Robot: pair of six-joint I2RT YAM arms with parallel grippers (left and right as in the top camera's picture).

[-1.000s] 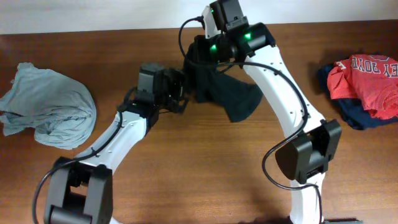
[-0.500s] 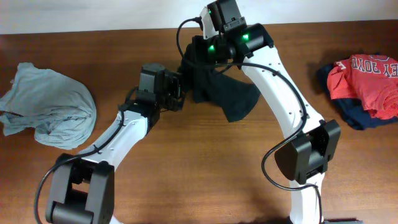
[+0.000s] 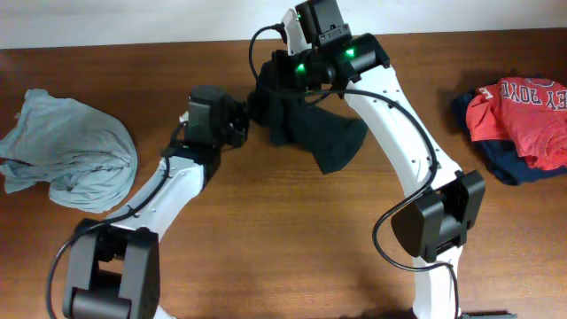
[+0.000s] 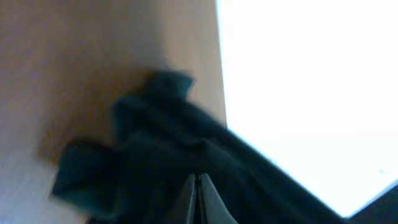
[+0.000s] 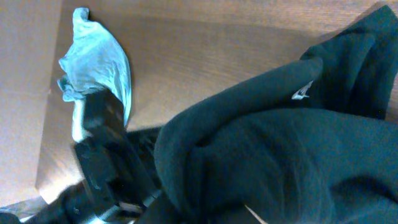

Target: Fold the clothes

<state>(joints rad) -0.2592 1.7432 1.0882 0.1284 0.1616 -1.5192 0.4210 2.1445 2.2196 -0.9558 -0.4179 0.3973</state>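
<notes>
The clothes, a black T-shirt [image 3: 323,137], hang bunched above the far middle of the table. My right gripper [image 3: 276,81] is shut on its upper part; in the right wrist view the fabric [image 5: 280,143] with its small white mark [image 5: 301,92] hides the fingers. My left gripper [image 3: 244,124] is at the shirt's left edge. In the left wrist view its fingers [image 4: 197,177] are pressed together with dark cloth [image 4: 161,149] all around them, pinching the edge.
A crumpled pale grey-blue shirt [image 3: 66,155] lies at the far left, also in the right wrist view [image 5: 99,68]. A red shirt with white lettering [image 3: 523,111] rests on a navy garment [image 3: 505,164] at the right edge. The white wall runs behind the table.
My left gripper has closed at the shirt's left edge and shifted left and back, drawing that edge with it. The right arm has barely moved.
</notes>
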